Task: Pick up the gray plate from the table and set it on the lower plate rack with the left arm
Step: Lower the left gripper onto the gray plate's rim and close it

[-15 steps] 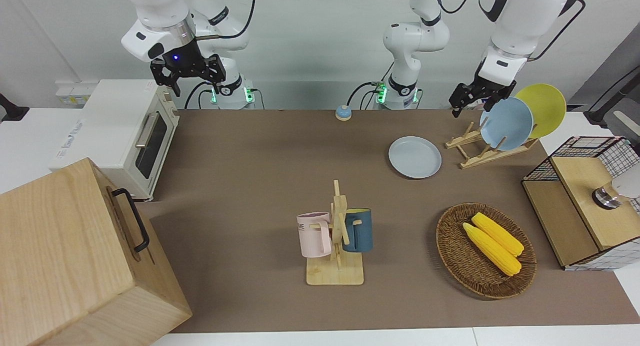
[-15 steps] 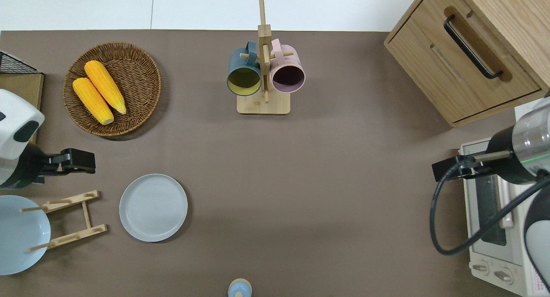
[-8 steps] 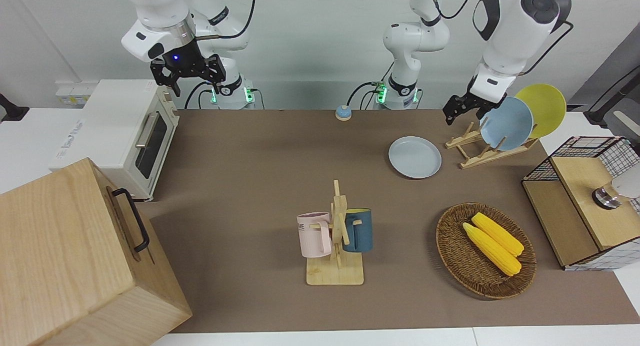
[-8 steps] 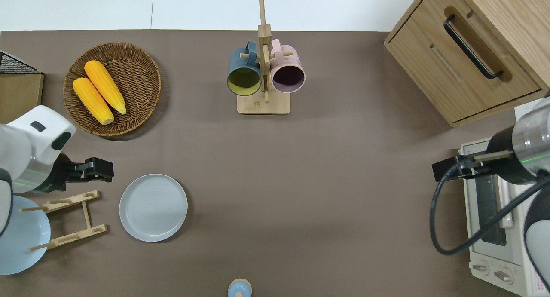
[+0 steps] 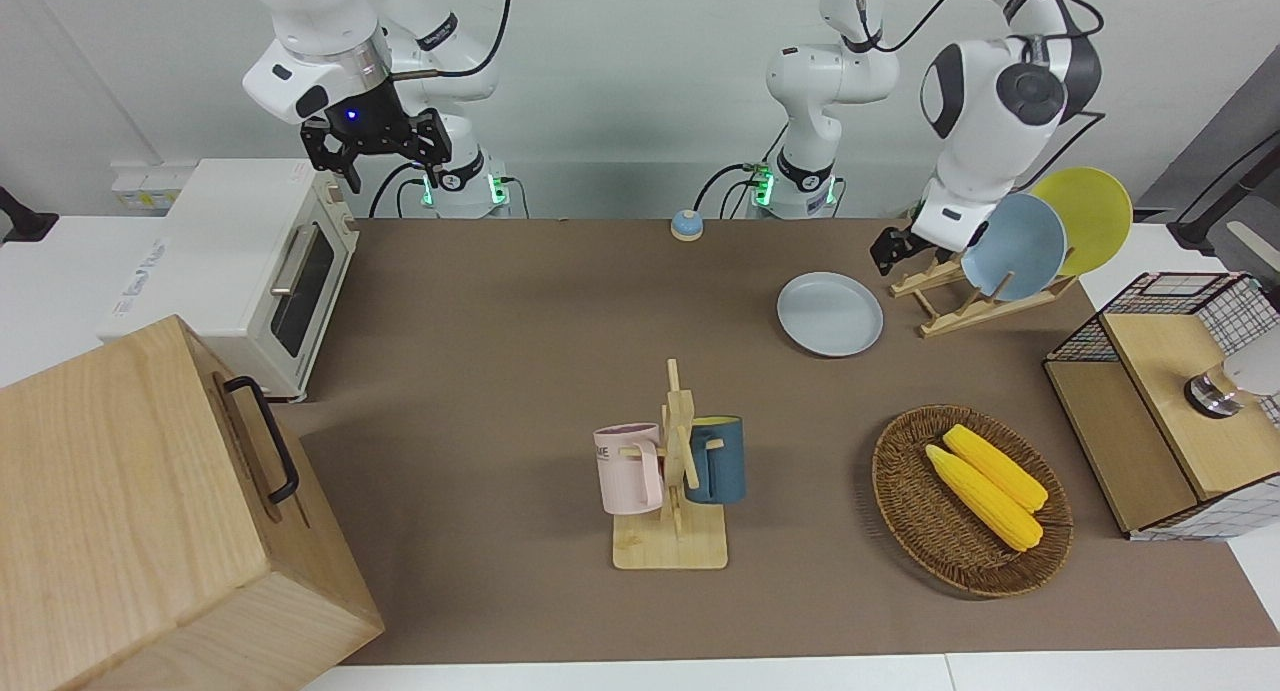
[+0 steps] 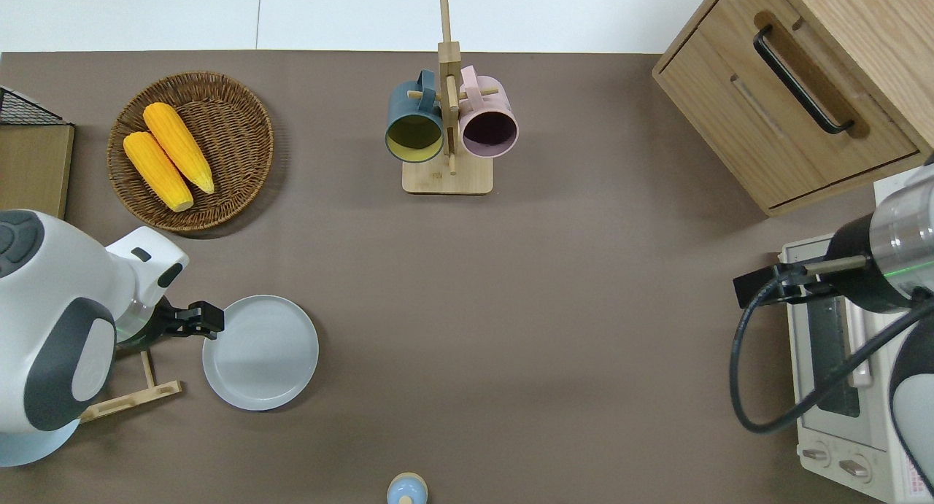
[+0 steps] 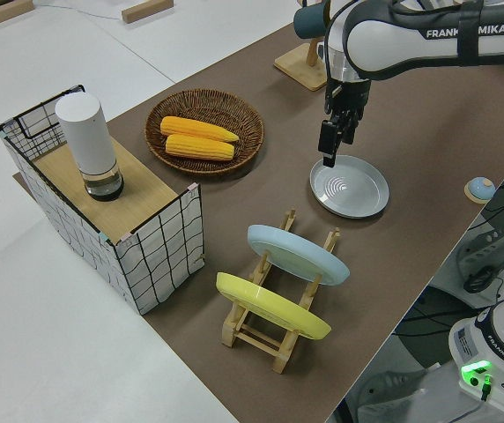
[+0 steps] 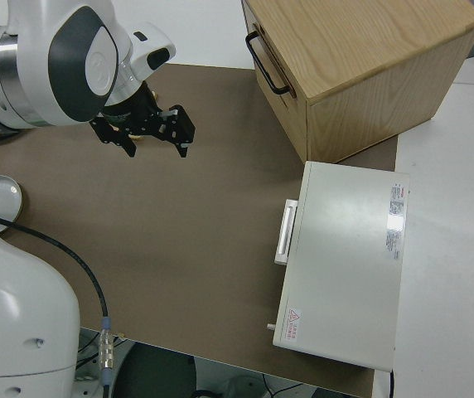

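The gray plate [image 5: 830,314] [image 6: 260,351] [image 7: 349,186] lies flat on the brown mat. Beside it, toward the left arm's end of the table, stands the lower plate rack [image 5: 950,301] [image 7: 278,304]. A sky-blue plate [image 5: 1012,246] and a yellow plate [image 5: 1085,216] lean in the rack, and its peg slot closest to the gray plate is free. My left gripper [image 5: 885,253] [image 6: 210,320] [image 7: 329,148] hangs open and empty, pointing down. It is over the gray plate's rim on the rack's side and holds nothing. The right arm is parked with its gripper [image 5: 378,161] [image 8: 142,141] open.
A wicker basket [image 5: 900,481] with two corn cobs lies farther from the robots than the plate. A wooden mug stand [image 5: 672,471] with two mugs is mid-table. A wire-sided shelf [image 5: 1160,401], a toaster oven [image 5: 240,271], a wooden cabinet [image 5: 150,511] and a small blue bell [image 5: 686,225] line the edges.
My left arm swung down from above the rack toward the gray plate, bringing its gripper lower and over the plate's rim. The plates and the right arm stayed still.
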`<state>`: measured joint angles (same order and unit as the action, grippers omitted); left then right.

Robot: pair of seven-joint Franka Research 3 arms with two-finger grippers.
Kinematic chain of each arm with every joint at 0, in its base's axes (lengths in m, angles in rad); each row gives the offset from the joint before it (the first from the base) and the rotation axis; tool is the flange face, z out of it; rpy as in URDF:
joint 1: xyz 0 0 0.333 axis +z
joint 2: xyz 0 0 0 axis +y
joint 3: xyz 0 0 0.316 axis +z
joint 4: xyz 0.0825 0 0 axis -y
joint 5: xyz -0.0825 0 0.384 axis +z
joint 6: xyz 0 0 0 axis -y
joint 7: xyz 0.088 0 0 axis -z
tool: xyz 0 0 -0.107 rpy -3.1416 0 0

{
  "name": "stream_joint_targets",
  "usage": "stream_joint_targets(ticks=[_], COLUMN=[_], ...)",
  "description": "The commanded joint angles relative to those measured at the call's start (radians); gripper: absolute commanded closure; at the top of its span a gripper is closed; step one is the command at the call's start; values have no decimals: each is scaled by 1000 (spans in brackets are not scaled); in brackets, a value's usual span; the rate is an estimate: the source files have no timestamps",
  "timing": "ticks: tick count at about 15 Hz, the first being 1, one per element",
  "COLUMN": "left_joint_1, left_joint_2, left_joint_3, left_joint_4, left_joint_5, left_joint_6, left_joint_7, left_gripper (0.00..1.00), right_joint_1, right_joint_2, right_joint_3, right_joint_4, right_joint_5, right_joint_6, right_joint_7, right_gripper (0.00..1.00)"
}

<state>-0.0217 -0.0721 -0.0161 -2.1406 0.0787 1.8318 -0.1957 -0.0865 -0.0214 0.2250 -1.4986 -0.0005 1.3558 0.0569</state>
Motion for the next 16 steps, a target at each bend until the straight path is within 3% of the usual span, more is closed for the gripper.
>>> stream_joint_targets(ticks=[1, 6, 10, 12, 16], left_joint_1=[-4, -12, -8, -7, -3], left_joint_2=[37, 142, 179, 195, 215], left_joint_3=[15, 28, 28, 28, 28], left_joint_4=[-70, -68, -67, -67, -67], left_joint_5=[18, 10, 9, 7, -4], left_joint_6=[75, 76, 90, 98, 103], left_joint_7=[-5, -8, -7, -11, -24], left_gripper=[7, 7, 17, 130, 606], right_joint_1=[-15, -15, -15, -15, -15], right_joint_2=[-5, -5, -5, -5, -5], right_joint_3=[7, 7, 7, 7, 7], right_joint_4=[6, 6, 6, 6, 6], right_joint_5=[4, 4, 4, 4, 4], right_joint_6=[-15, -15, -15, -15, -15], right_joint_7=[-3, -3, -3, -3, -3], right_gripper=[11, 11, 11, 11, 13])
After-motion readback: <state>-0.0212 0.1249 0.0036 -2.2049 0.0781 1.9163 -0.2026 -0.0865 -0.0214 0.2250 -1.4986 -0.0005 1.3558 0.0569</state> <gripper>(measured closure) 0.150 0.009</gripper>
